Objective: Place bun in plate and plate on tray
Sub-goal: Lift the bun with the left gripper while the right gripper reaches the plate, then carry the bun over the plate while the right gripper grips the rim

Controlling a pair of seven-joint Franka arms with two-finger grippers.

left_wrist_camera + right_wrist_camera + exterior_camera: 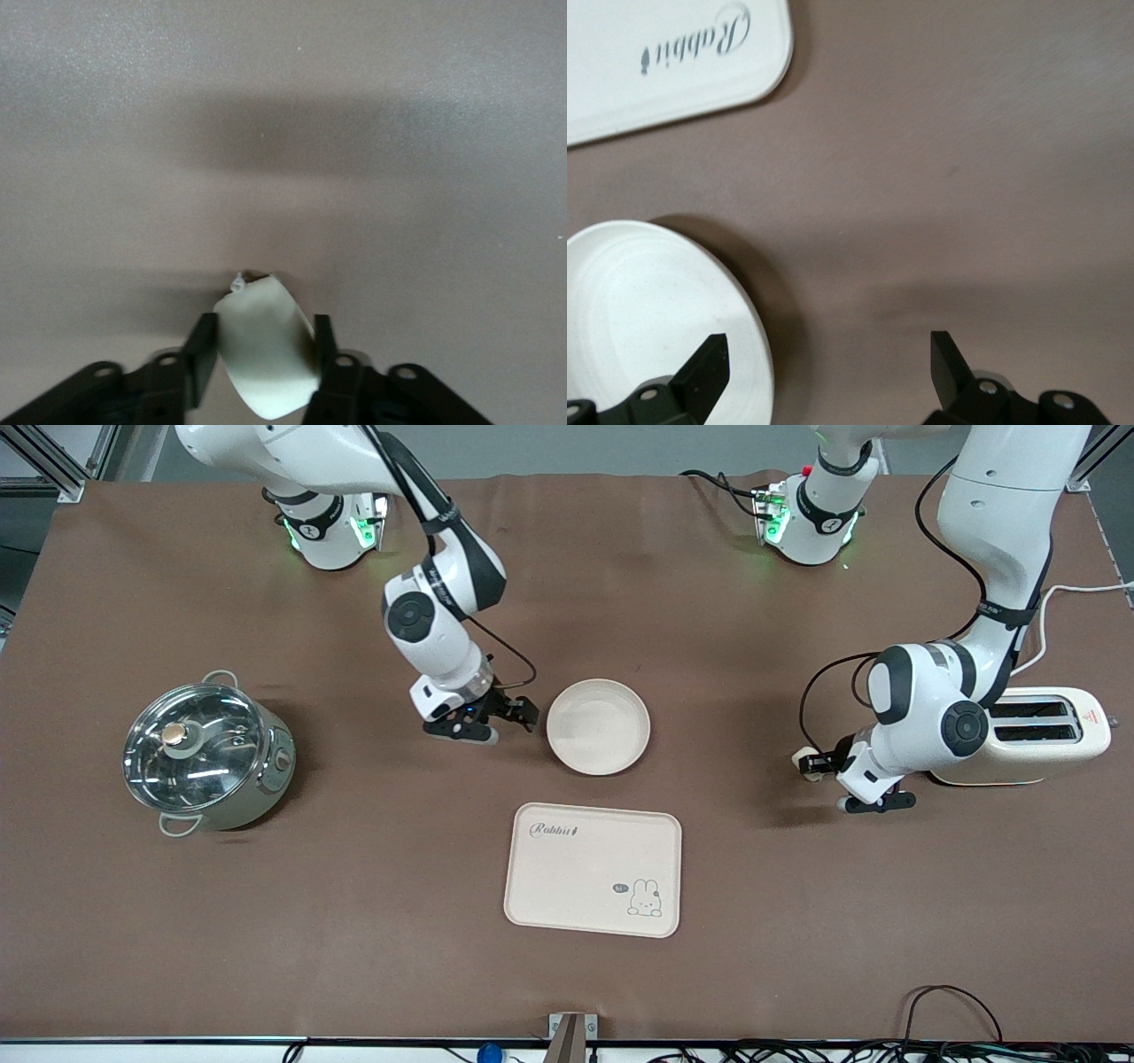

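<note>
The bun point(807, 764) is a small pale lump held in my left gripper point(813, 766), which is shut on it low over the bare table beside the toaster. In the left wrist view the bun point(266, 350) sits between the two black fingers of the left gripper point(262, 347). The round cream plate point(598, 726) lies empty at mid-table. The "Rabbit" tray point(585, 868) lies empty, nearer the front camera than the plate. My right gripper point(493, 721) is open and empty beside the plate's rim. The right wrist view shows the right gripper point(828, 359), the plate point(647, 319) and the tray point(664, 62).
A cream toaster point(1045, 735) stands at the left arm's end of the table, right by the left gripper. A steel pot with a glass lid point(205, 755) stands at the right arm's end. Brown table cover point(354, 921) lies under everything.
</note>
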